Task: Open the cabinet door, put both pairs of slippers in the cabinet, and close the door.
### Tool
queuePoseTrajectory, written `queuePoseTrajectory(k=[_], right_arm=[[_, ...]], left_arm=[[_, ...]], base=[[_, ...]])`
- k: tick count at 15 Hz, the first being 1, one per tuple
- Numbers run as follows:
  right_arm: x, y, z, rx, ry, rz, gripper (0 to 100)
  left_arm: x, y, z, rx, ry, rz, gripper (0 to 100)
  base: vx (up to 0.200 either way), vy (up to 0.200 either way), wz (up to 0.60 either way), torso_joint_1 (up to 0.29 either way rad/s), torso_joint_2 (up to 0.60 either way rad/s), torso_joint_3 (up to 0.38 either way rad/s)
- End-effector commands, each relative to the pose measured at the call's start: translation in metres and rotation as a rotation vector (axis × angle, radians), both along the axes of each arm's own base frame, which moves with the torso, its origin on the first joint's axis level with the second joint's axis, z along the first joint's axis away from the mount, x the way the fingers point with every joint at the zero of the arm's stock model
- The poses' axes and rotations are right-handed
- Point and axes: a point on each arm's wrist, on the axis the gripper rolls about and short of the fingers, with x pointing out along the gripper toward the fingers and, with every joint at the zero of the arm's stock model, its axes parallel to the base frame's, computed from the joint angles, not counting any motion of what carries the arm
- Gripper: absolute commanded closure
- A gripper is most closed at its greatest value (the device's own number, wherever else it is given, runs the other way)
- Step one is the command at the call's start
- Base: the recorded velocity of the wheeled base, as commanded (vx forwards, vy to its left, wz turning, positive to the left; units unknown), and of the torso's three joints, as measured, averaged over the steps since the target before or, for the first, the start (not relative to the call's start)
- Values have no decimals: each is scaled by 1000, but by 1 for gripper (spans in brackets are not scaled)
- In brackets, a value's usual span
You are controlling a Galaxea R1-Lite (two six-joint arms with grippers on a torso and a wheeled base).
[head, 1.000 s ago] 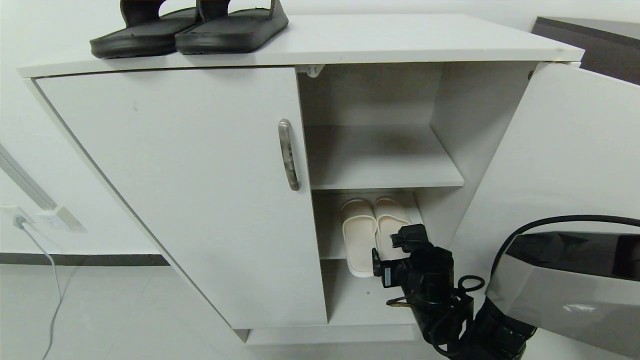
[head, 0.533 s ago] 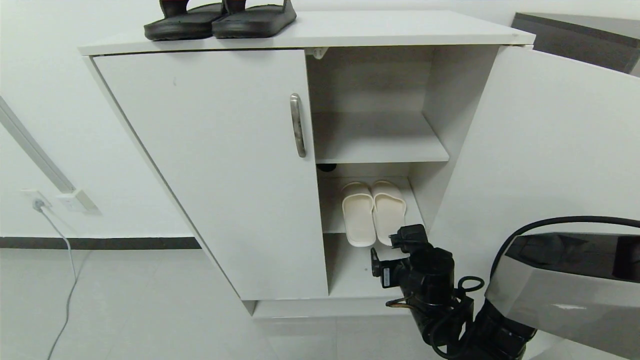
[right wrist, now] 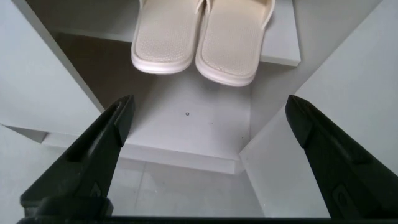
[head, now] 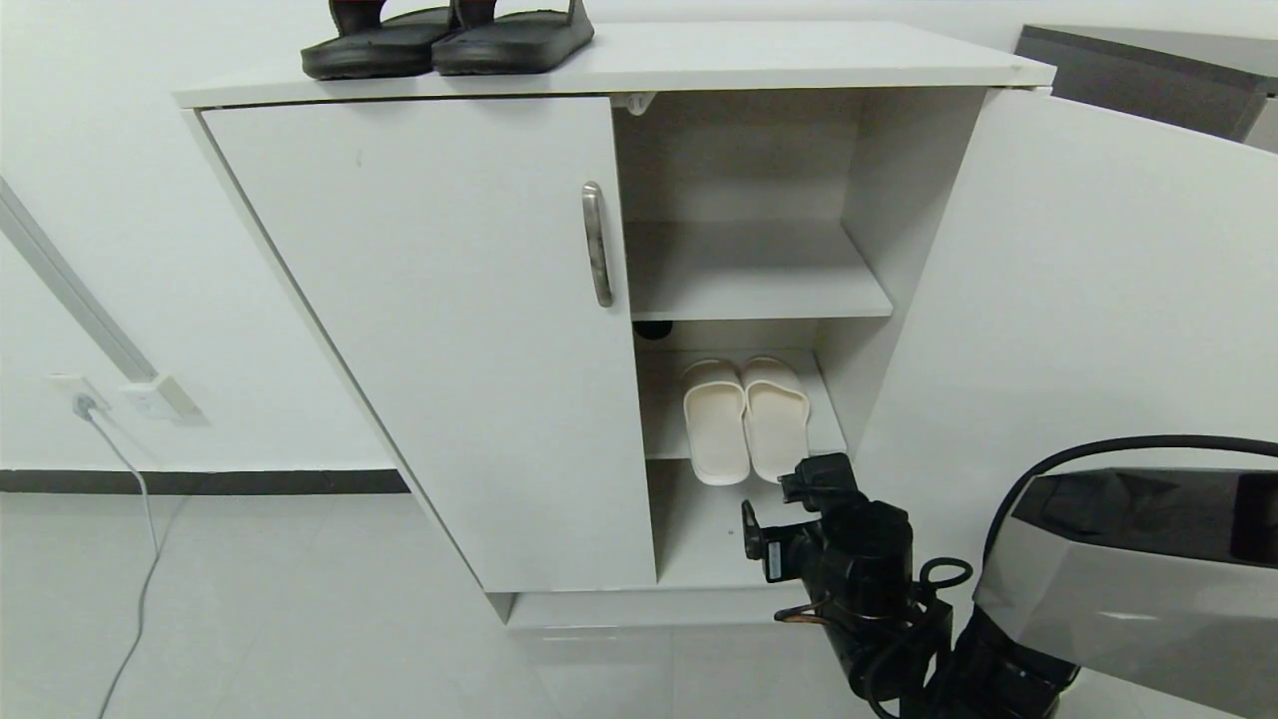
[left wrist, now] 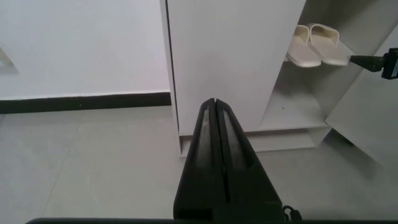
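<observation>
A white cabinet (head: 399, 300) stands with its left door shut and its right door (head: 1078, 280) swung wide open. A pair of black slippers (head: 449, 40) rests on the cabinet top at the left. A pair of white slippers (head: 744, 419) (right wrist: 202, 37) (left wrist: 317, 43) lies side by side on the lower shelf, heels outward. My right gripper (head: 784, 499) (right wrist: 208, 118) is open and holds nothing, low in front of the open compartment, just below and outside the white slippers. My left gripper (left wrist: 215, 102) is shut with nothing in it, low over the floor facing the shut door.
The left door has a metal handle (head: 596, 245) at its inner edge. An upper shelf (head: 754, 290) sits above the white slippers. A wall socket with a cable (head: 85, 409) is at the left. Dark furniture (head: 1148, 80) stands behind the open door.
The whole head picture has shifted and the cabinet now looks farther off. The right gripper, which hid part of the white slippers before, now hides almost none of them.
</observation>
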Motion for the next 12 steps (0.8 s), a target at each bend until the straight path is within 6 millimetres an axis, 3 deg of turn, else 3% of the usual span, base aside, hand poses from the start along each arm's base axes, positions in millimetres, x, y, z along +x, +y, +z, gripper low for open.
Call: queuePoseTrajectory(k=[1,8,12], right_arm=[[-1,1,0,-2,1,5,0],[-5,1,-2,-3,2,13,0],[-5,1,-2,-1,0,13,0]], left_arm=[[0,0,0,-2,2,0,100],[0,0,0,0,3,0,100],[0,0,0,-2,2,0,100]], base=[[0,0,0,0,0,0],[0,0,0,0,0,0],[0,0,0,2,0,157]])
